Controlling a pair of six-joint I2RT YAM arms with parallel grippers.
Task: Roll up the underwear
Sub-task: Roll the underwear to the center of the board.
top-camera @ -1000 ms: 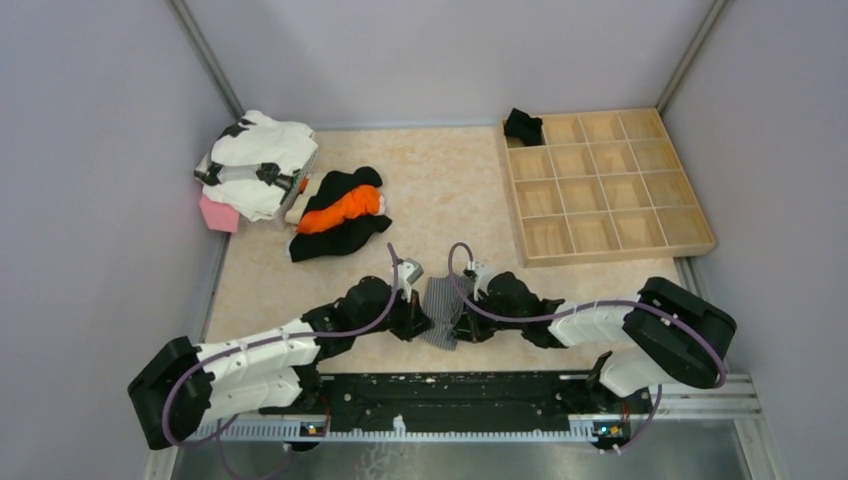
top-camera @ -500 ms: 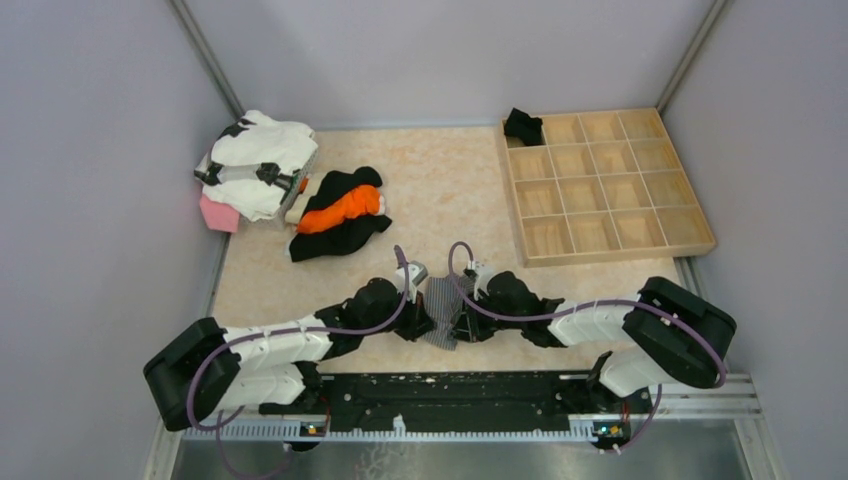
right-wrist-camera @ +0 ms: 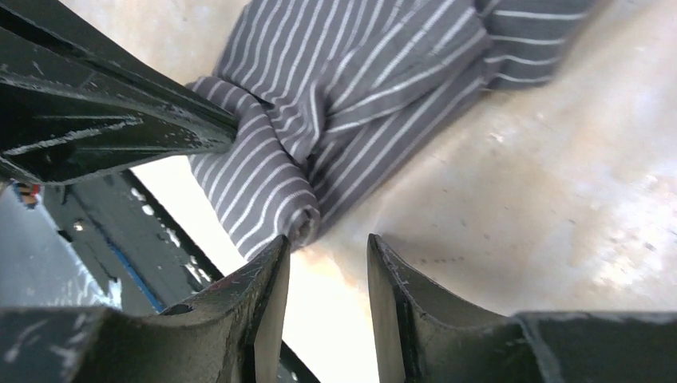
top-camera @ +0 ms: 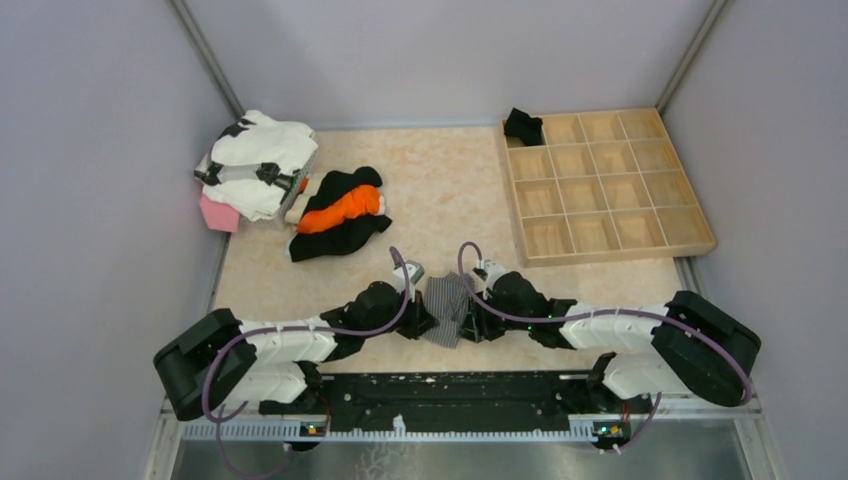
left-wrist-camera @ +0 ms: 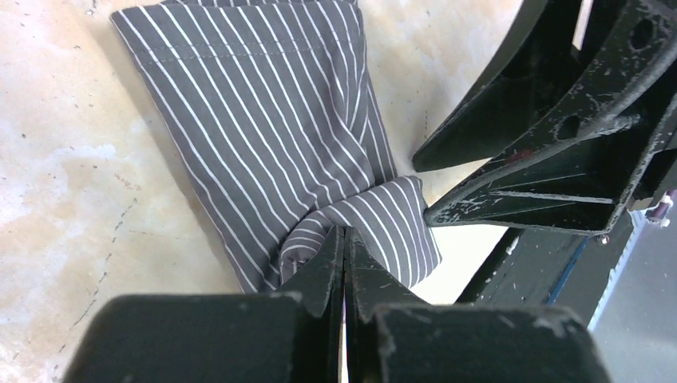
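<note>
The small grey cloth underwear with thin white stripes (top-camera: 443,308) lies on the pale speckled table (top-camera: 440,190), near the front edge, right between the two arms. It is partly folded, and one end is bunched up.

The left gripper (left-wrist-camera: 344,239) has its two black fingers pressed tight together. They pinch a fold of the striped cloth at their tips.

The right gripper (right-wrist-camera: 327,247) has its jaws apart, with a gap between them. Nothing is in the gap (you can see bare table through it). A rolled corner of the cloth sits just beside one fingertip (right-wrist-camera: 275,251).

Far back on the right is a flat wooden tray with many square boxes (top-camera: 690,243). A small plain black cloth underwear (top-camera: 522,125) sits in its far left corner box.

At the back left is a white and black pile of clothes (top-camera: 258,160). Next to it lies a black and orange cloth heap (top-camera: 340,212).
</note>
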